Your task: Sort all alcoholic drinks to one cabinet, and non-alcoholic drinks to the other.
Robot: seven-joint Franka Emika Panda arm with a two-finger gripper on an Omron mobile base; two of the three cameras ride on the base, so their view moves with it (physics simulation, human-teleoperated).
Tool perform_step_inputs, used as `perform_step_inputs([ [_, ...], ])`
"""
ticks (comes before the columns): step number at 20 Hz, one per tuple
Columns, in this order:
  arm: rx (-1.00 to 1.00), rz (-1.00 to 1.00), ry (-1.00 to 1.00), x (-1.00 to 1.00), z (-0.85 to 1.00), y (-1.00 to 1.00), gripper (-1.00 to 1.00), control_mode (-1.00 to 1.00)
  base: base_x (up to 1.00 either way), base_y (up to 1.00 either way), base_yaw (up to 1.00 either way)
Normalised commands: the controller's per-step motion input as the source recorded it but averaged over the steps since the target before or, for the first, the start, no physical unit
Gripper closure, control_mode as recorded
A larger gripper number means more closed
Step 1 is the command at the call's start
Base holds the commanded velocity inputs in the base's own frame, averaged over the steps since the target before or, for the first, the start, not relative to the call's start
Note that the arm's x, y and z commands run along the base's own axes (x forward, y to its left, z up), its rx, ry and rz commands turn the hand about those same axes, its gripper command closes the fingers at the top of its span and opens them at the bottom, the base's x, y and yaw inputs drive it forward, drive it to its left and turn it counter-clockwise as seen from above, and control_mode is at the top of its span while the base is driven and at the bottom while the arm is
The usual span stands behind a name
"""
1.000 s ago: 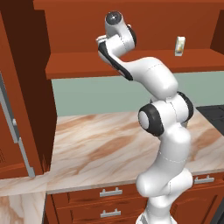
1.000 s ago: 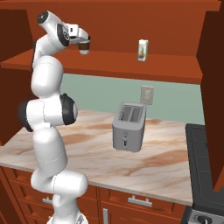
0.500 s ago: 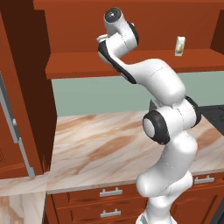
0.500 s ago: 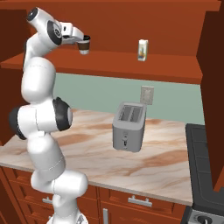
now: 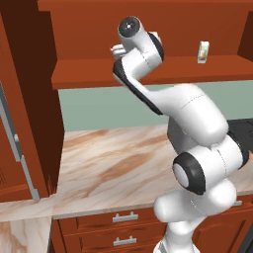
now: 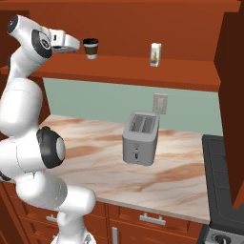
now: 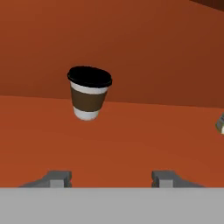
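You have one cup (image 6: 90, 48) and one carton (image 6: 155, 54) upright on the cabinet shelf (image 6: 124, 65), well apart, with bare plank between them and more shelf to the carton's right. Your gripper (image 7: 111, 178) is spread open with nothing between its fingers, just beside the cup and clear of it. On the hand view the carton is cut off at the right edge; one toaster (image 6: 140, 144) stands on the counter (image 6: 181, 183) below.

carton (image 7: 220, 124) cut by edge, markings perhaps unreadable
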Motion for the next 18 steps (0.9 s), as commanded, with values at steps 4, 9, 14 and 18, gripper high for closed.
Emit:
perform_step_inputs([
  [4,0.0,-0.02,-0.08,-0.7,0.0,-0.08,-1.0,-1.0,0.0,0.0,0.0],
  [9,0.0,-0.02,-0.09,-0.75,0.0,-0.12,-1.0,-1.0,0.0,0.0,0.0],
  [14,0.0,-0.01,-0.1,-0.81,0.01,-0.16,-1.0,-1.0,0.0,0.0,0.0],
  [18,0.0,-0.01,-0.08,-0.78,0.05,-0.16,-1.0,-1.0,0.0,0.0,0.0],
])
